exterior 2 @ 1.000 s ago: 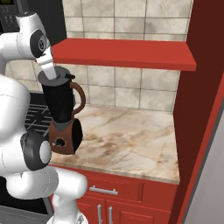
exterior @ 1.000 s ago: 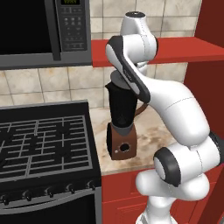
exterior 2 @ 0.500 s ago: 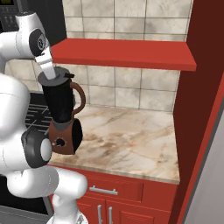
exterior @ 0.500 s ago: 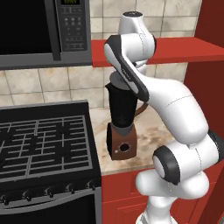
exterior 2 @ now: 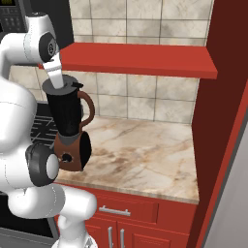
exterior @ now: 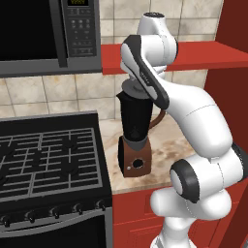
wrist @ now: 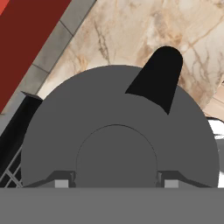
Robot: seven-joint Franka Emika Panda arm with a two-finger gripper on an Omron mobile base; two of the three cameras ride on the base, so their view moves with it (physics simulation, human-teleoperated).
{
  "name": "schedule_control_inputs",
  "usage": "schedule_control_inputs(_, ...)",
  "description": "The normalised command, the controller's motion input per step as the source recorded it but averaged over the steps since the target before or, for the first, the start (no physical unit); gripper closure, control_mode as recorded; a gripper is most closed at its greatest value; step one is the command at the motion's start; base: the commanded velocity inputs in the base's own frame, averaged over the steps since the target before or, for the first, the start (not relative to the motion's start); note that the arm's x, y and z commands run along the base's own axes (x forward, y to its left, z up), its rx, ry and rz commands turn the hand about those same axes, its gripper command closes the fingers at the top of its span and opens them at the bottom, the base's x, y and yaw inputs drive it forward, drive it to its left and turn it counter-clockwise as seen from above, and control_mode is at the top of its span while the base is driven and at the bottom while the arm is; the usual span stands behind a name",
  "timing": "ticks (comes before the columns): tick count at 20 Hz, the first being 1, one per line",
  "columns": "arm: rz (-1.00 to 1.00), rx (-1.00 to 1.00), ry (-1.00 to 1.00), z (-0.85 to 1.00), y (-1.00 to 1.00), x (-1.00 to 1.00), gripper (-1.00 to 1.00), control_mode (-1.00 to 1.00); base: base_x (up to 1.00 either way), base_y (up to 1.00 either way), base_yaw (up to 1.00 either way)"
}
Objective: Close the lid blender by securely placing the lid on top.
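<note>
Dark grey round lid (wrist: 118, 148) sits over the black blender (exterior: 135, 127); pincer (wrist: 114, 179) pinching its raised centre.

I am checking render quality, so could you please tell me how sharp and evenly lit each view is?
Left base view: flat even light, the blender crisp, no glare. Right base view: equally sharp, no visible shadow beneath the red shelf. Hand view: the lid is uniform grey without shading, edges sharp, the counter in focus.

The lid (wrist: 118, 144) hides the blender (exterior: 136, 135) mouth from the hand camera. In the left base view the arm covers part of the jar's rim and part of its handle.
</note>
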Motion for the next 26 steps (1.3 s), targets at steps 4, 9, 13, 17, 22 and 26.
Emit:
schedule_control_inputs(4, 0.00, 0.02, 0.00, -0.53, 0.00, 0.07, 1.00, -1.00, 0.00, 0.00, 0.00)
schedule_control_inputs(9, 0.00, 0.00, 0.01, -0.66, 0.16, 0.07, 1.00, -1.00, 0.00, 0.00, 0.00)
schedule_control_inputs(13, 0.00, 0.00, 0.00, -0.66, 0.30, 0.02, 1.00, -1.00, 0.00, 0.00, 0.00)
schedule_control_inputs(17, 0.00, 0.00, 0.00, -0.64, 0.13, 0.18, 1.00, -1.00, 0.00, 0.00, 0.00)
schedule_control_inputs(22, 0.00, 0.00, 0.00, -0.56, 0.01, 0.55, 1.00, -1.00, 0.00, 0.00, 0.00)
schedule_control_inputs(26, 0.00, -0.01, -0.09, -0.35, 0.00, 0.40, 1.00, -1.00, 0.00, 0.00, 0.00)
